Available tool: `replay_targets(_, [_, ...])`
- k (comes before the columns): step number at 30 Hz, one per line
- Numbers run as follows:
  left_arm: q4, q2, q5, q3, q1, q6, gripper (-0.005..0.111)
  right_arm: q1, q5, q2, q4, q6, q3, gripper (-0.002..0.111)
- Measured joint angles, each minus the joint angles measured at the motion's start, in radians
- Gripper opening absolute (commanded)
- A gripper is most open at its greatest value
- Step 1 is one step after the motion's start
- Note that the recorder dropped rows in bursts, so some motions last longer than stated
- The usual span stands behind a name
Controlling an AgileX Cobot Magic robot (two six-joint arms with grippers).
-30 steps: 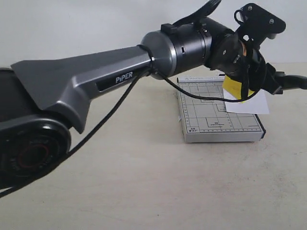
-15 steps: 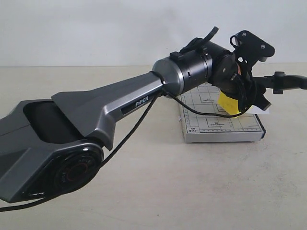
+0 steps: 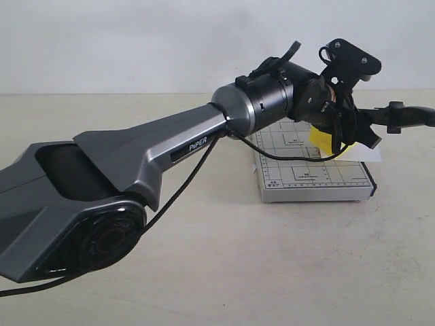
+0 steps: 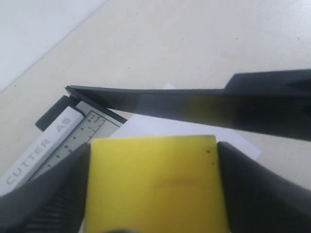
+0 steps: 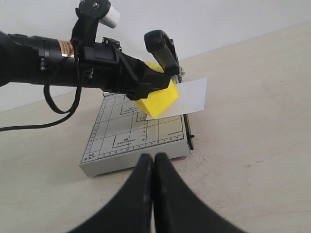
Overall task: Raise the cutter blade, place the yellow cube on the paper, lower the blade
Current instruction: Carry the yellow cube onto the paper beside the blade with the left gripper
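Observation:
The yellow cube [image 4: 155, 187] sits between the fingers of my left gripper [image 4: 153, 145], which is shut on it. In the exterior view the cube [image 3: 321, 139] hangs over the grey gridded trimmer [image 3: 306, 182], at the near edge of the white paper [image 3: 374, 155]. I cannot tell whether the cube touches the paper. The cutter blade [image 4: 194, 104] is raised, and its thick handle [image 5: 160, 46] sticks out to the right, beyond the cube [image 5: 158, 99]. My right gripper [image 5: 154, 158] is shut on nothing, well above the table, outside the exterior view.
The left arm's long grey link [image 3: 156, 153] and its black cable [image 3: 177, 183] cross the left and middle of the exterior view. The paper [image 5: 192, 94] overhangs the trimmer on the blade side. A beige tabletop [image 3: 272, 272] lies around the trimmer and a pale wall stands behind.
The left arm has stretched out and lowered, carrying the cube a little down and towards the trimmer's middle. In the last half second it barely moved. The blade stays raised.

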Motion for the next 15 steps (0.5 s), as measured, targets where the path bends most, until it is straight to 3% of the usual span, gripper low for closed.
replay_targets(6, [-0.002, 0.000, -0.001, 0.000, 0.000, 0.000, 0.009, 0.000, 0.000, 0.000, 0.000, 0.000, 0.000, 0.000])
replay_targets(11, [-0.002, 0.000, -0.002, 0.000, 0.000, 0.000, 0.037, 0.000, 0.000, 0.000, 0.000, 0.000, 0.000, 0.000])
replay_targets(15, [-0.002, 0.000, -0.002, 0.000, 0.000, 0.000, 0.052, 0.000, 0.000, 0.000, 0.000, 0.000, 0.000, 0.000])
